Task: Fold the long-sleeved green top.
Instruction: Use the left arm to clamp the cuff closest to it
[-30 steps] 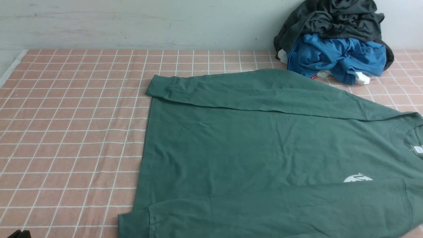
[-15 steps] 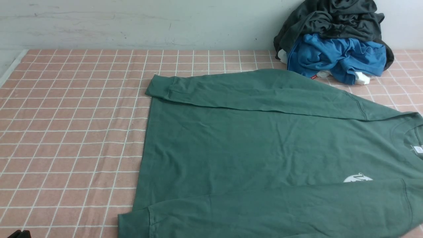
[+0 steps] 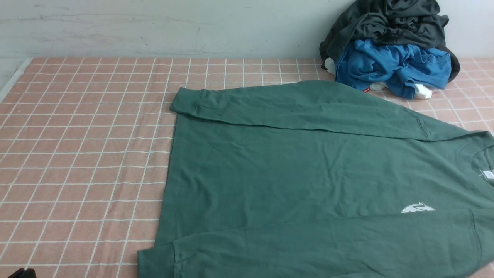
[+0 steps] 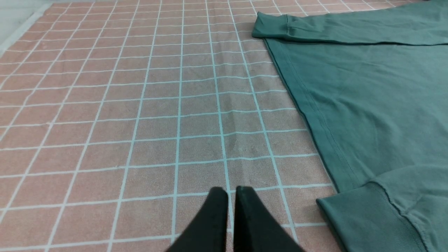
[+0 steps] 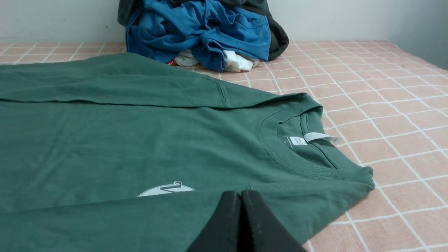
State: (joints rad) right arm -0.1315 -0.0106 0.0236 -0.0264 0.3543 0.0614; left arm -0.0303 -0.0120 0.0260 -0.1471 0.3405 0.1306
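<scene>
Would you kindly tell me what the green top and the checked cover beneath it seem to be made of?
The green long-sleeved top: probably matte cotton jersey; it lies limp with soft creases, and the cuff and collar are ribbed knit. The checked cover: seemingly a fuzzy, towel-like cloth, matte, with faint ripples; exact fibre unclear.
</scene>
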